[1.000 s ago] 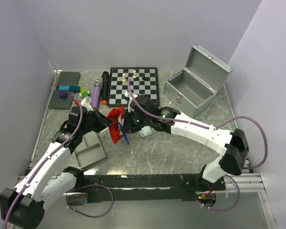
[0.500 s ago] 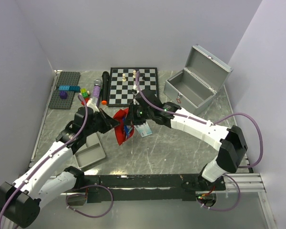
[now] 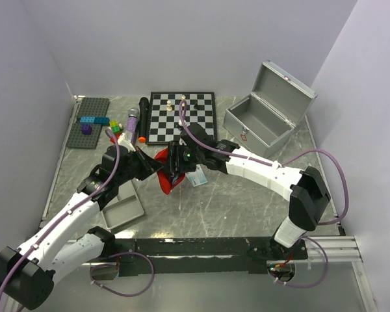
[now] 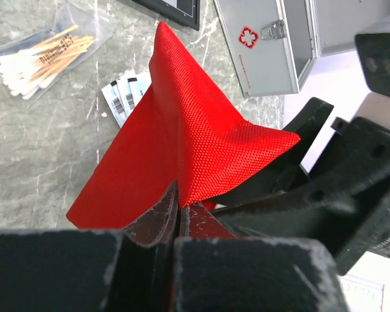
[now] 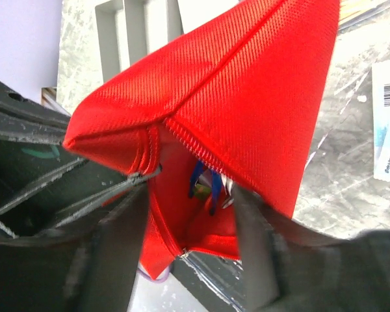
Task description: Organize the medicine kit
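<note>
- The medicine kit [image 3: 247, 138] stands at the back right of the counter [image 3: 234, 201], lid swung up. As far as the overhead view shows, its inside is bare, so nothing appears to be packed into it yet.
- The red pouch [image 3: 166, 182] is held up near the middle of the counter, well apart from the kit, between the two arms.
- The left tool [image 4: 177, 214] is clamped tight on a fold of the pouch fabric and holds it off the counter.
- The right tool [image 5: 190, 195] has its jaws parted at the pouch's unzipped mouth and grips nothing. A blue item [image 5: 205, 181] sits inside the pouch.
- Judged from this, filling the pouch is the step in hand, and at least one item is already in it.
- Left to do, as I read it: a bag of cotton swabs [image 4: 42, 49] and some barcoded packets [image 4: 125, 94] lie loose on the counter beside the pouch.
- The pouch is not zipped and not in the kit, and the kit's lid is not closed. The task looks well short of halfway.
</note>
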`<state>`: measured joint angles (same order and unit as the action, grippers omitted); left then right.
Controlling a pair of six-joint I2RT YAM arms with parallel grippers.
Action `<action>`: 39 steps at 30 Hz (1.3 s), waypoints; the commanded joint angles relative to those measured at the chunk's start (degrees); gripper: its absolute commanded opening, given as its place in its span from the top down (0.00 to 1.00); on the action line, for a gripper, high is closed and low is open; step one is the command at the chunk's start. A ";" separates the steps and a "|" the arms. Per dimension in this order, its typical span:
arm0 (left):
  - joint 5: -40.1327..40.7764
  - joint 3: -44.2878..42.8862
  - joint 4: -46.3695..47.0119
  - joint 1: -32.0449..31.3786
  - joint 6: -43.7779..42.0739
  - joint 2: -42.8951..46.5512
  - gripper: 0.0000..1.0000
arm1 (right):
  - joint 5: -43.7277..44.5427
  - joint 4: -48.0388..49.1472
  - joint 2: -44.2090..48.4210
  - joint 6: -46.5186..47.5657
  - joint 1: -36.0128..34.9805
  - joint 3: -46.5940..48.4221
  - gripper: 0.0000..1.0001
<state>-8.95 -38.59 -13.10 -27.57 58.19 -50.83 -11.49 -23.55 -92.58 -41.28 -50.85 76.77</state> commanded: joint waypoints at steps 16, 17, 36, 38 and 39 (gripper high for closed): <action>-14.14 -7.81 -0.08 -0.46 -18.80 -5.06 0.99 | 8.50 -2.39 25.58 21.49 0.49 -1.78 0.29; -16.86 -8.08 0.53 -0.73 -20.47 -5.59 0.99 | 7.71 -0.29 27.86 23.33 0.84 -4.85 0.29; -31.38 -7.03 4.56 -14.96 -44.57 -8.06 0.92 | 1.65 4.92 49.95 33.89 0.93 -23.25 0.10; -31.92 -6.94 6.42 -15.32 -44.13 -8.41 0.96 | 1.90 4.22 49.16 34.51 0.93 -22.98 0.08; -32.61 -7.63 6.08 -15.49 -44.74 -8.93 0.97 | 1.56 3.78 48.46 35.21 0.84 -22.81 0.08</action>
<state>-36.84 -45.45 -12.86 -42.26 17.04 -59.22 -8.34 -19.77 -42.89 -9.56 -50.19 52.21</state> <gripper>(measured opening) 0.054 0.912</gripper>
